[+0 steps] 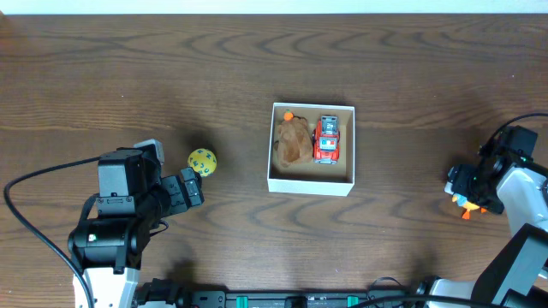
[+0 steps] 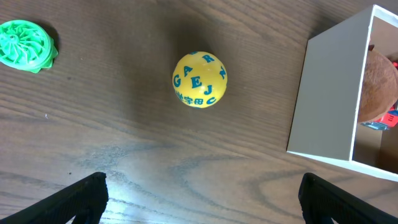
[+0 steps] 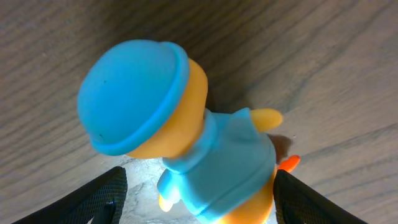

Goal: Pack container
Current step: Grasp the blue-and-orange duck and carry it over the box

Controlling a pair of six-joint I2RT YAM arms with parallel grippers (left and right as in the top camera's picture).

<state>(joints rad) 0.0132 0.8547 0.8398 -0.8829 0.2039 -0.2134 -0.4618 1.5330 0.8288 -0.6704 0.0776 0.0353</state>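
Note:
The container (image 1: 311, 186), a white box with a tan inside, stands at the table's middle and holds a brown plush toy (image 1: 294, 142) and a red toy car (image 1: 327, 140). A yellow ball with blue letters (image 1: 202, 162) lies left of it. My left gripper (image 1: 190, 190) is open and empty, just short of the ball (image 2: 199, 79). The box wall (image 2: 329, 99) shows at the right of the left wrist view. My right gripper (image 1: 467, 192) is at the far right, open around an orange duck toy with a blue hat and coat (image 3: 186, 130). The duck lies on the table between the fingers.
A green ridged round toy (image 2: 25, 46) lies on the table at the upper left of the left wrist view, left of the ball. Cables run along the front edge by the left arm base.

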